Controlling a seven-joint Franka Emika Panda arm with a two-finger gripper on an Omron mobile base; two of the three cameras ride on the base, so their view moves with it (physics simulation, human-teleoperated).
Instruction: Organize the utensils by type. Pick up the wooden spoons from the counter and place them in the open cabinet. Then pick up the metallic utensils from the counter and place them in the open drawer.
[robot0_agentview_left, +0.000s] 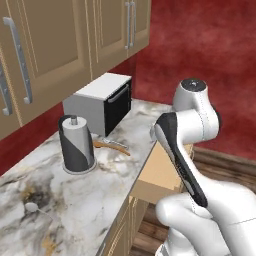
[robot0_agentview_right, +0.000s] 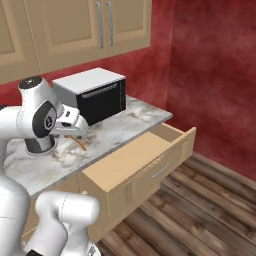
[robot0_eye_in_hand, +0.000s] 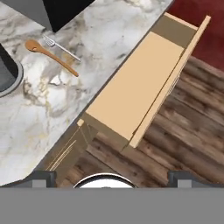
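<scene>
One wooden spoon (robot0_eye_in_hand: 50, 54) lies on the marble counter (robot0_eye_in_hand: 39, 118) in front of the toaster, with a metal fork (robot0_eye_in_hand: 61, 48) beside it. Both pieces show in the left base view as well, the wooden spoon (robot0_agentview_left: 111, 146) and the fork (robot0_agentview_left: 117, 144) past the roll holder. A metal spoon (robot0_agentview_left: 36, 207) lies alone near the counter's front left. The open drawer (robot0_eye_in_hand: 135, 87) juts out below the counter edge, its pale bottom bare. My gripper (robot0_eye_in_hand: 112, 177) hovers high above the counter edge and drawer, open, with nothing between its fingertips (robot0_eye_in_hand: 40, 176). The open cabinet is out of view.
A grey toaster oven (robot0_agentview_left: 102, 102) stands at the back of the counter. A paper towel holder (robot0_agentview_left: 76, 142) stands left of the spoon and fork. Tan wall cabinets (robot0_agentview_left: 60, 45) with bar handles hang above. A red wall (robot0_agentview_right: 210, 75) closes the right side, above wooden floor (robot0_agentview_right: 200, 210).
</scene>
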